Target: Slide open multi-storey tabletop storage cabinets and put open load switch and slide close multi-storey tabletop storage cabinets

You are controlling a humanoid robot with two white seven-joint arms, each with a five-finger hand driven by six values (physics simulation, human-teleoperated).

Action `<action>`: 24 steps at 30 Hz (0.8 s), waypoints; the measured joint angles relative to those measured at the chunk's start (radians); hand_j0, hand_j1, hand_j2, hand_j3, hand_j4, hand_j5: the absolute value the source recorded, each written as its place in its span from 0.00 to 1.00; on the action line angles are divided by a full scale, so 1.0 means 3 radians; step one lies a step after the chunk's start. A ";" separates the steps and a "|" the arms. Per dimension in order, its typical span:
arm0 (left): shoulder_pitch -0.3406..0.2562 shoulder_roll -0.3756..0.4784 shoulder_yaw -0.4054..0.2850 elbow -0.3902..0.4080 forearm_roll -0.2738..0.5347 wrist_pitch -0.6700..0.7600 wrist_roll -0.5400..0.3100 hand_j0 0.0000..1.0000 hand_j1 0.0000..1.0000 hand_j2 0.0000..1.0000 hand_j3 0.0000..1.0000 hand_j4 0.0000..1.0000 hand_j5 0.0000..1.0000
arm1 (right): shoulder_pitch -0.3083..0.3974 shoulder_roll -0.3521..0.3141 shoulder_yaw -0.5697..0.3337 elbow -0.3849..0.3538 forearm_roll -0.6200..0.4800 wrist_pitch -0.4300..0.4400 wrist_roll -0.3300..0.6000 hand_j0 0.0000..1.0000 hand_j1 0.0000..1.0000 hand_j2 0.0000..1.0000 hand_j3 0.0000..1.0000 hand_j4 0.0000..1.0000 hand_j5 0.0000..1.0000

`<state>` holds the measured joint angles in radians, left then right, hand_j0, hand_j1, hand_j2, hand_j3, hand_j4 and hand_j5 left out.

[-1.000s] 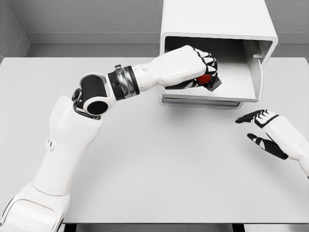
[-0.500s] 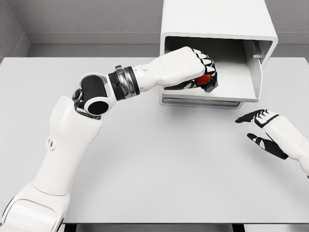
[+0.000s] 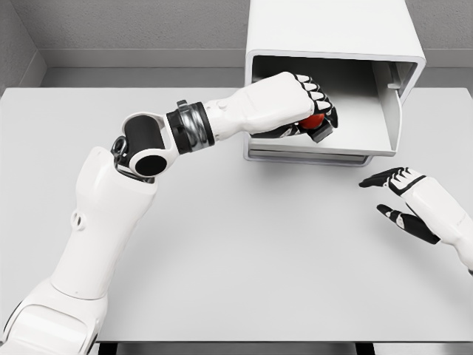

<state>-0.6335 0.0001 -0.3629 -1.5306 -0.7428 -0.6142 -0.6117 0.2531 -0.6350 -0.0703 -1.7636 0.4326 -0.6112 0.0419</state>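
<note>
Fingers (image 3: 318, 96) around one switch (image 3: 313, 121)

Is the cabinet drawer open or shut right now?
Open: the drawer is slid out of the cabinet, its tray exposed under the left robot hand.

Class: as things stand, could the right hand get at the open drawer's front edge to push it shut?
Probably not yet: the right hand hovers open nearby, but the left hand, gripping the load switch, is inside the drawer.
</note>
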 measured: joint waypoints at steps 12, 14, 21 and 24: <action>0.0000 0.0000 -0.0001 0.0000 0.0002 0.0001 0.0001 0.68 0.68 0.68 0.68 0.68 0.68 | 0.0000 0.0003 0.0000 0.0000 0.0002 0.0000 0.0000 0.69 0.69 0.69 0.69 0.69 0.69; 0.0000 0.0000 -0.0001 0.0000 0.0002 0.0001 0.0001 0.68 0.68 0.68 0.68 0.68 0.68 | 0.0000 0.0003 0.0000 0.0000 0.0002 0.0000 0.0000 0.69 0.69 0.69 0.69 0.69 0.69; -0.0015 0.0000 0.0021 -0.0018 0.0006 0.0001 0.0001 0.84 0.84 0.84 0.84 0.84 0.84 | 0.0000 0.0003 0.0000 0.0000 0.0002 0.0000 0.0000 0.69 0.69 0.69 0.69 0.69 0.69; 0.0005 0.0000 0.0095 -0.0059 0.0008 0.0000 0.0000 1.00 1.00 1.00 1.00 1.00 1.00 | -0.0005 0.0003 0.0000 0.0000 0.0002 0.0000 0.0000 0.69 0.69 0.69 0.69 0.69 0.69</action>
<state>-0.6320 0.0000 -0.3345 -1.5484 -0.7403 -0.6142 -0.6116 0.2516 -0.6341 -0.0703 -1.7636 0.4332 -0.6112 0.0419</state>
